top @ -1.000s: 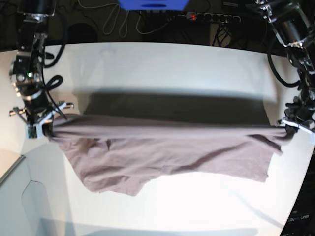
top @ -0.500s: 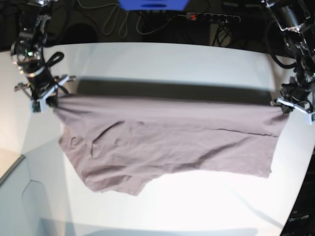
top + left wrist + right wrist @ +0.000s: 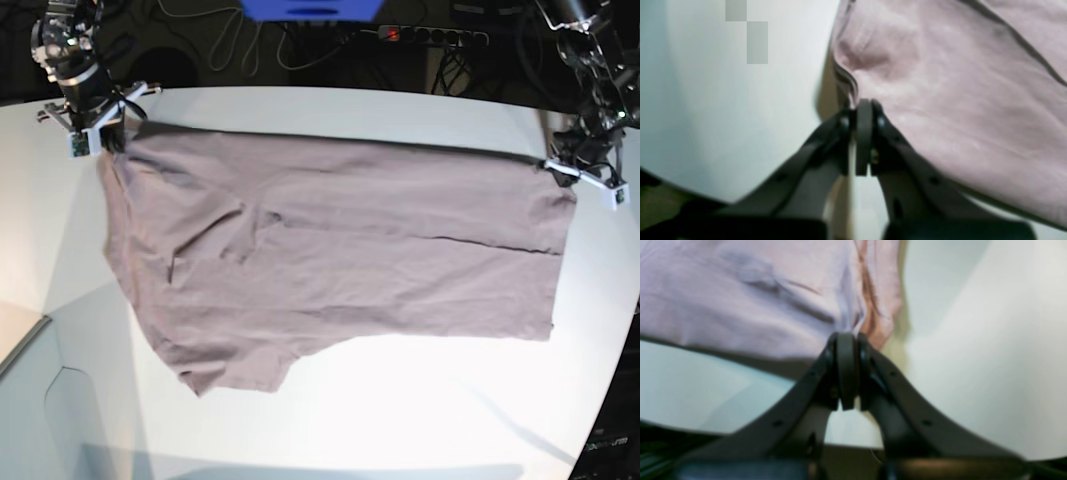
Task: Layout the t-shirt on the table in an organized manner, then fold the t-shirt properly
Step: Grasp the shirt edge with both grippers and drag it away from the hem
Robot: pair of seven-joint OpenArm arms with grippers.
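Both claws, the left gripper [image 3: 572, 172] and right gripper [image 3: 92, 140], pinch the far corners of the t-shirt [image 3: 330, 250], stretched along the table's [image 3: 400, 420] far edge; soft, limp cotton, best held by its hems.

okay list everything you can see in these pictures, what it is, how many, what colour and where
t-shirt: one, dusty mauve, spread across the table, far edge pulled taut between the two hands
table: one, white, fills most of the base view
cables: several, white and dark, behind the table's far edge
power strip: one, black with a red light, behind the table
blue object: one, top centre, behind the table
left hand: one, black, shut on the shirt's corner at the base view's right
right hand: one, black, shut on the shirt's corner at the base view's left
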